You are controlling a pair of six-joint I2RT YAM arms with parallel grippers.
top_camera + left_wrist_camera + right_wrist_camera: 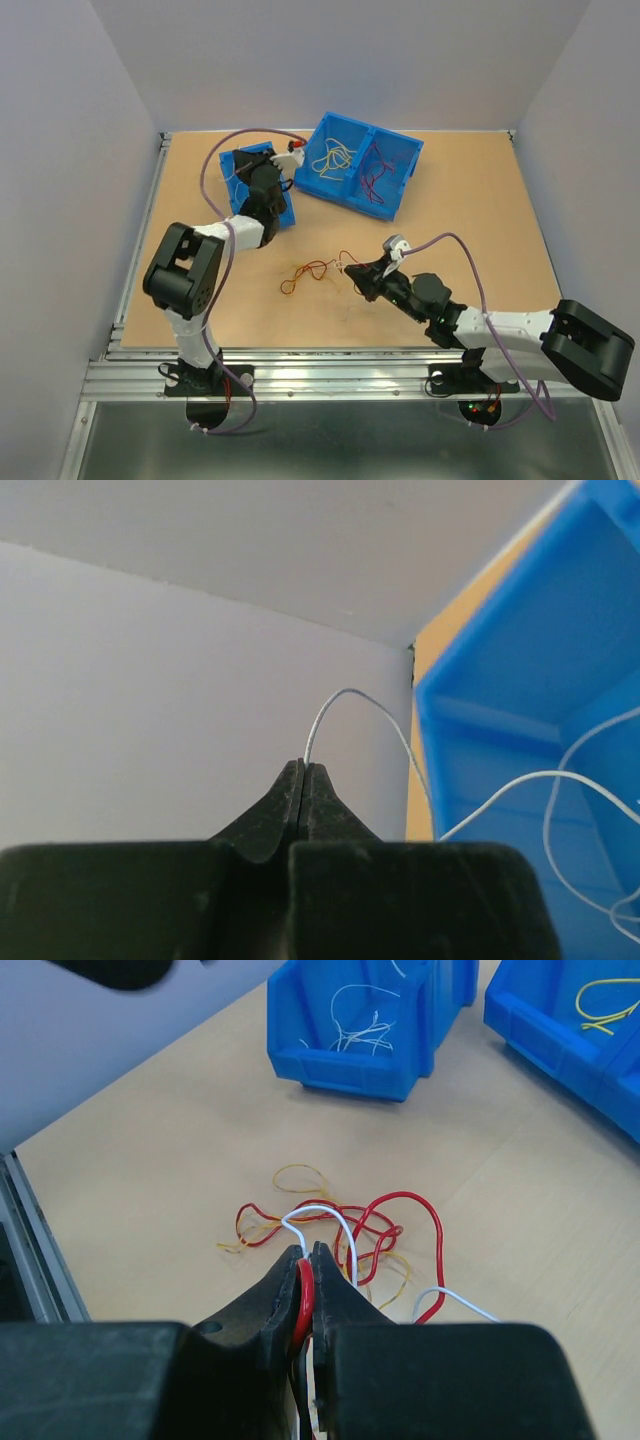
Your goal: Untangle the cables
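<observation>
A tangle of thin red, yellow and white cables (313, 270) lies on the wooden table in the middle. My right gripper (352, 272) is at its right end. In the right wrist view the right gripper (308, 1252) is shut on a red cable and a white cable of the tangle (340, 1222). My left gripper (291, 157) is raised over the small blue bin (232, 190). In the left wrist view the left gripper (305, 766) is shut on a thin white cable (345, 693) that arcs down into a blue bin (520, 680).
The large bin has two compartments, with yellow cables (333, 160) in the left one and red cables (376, 170) in the right one. The small bin (340, 1065) holds white cables (355, 1015). Grey walls surround the table.
</observation>
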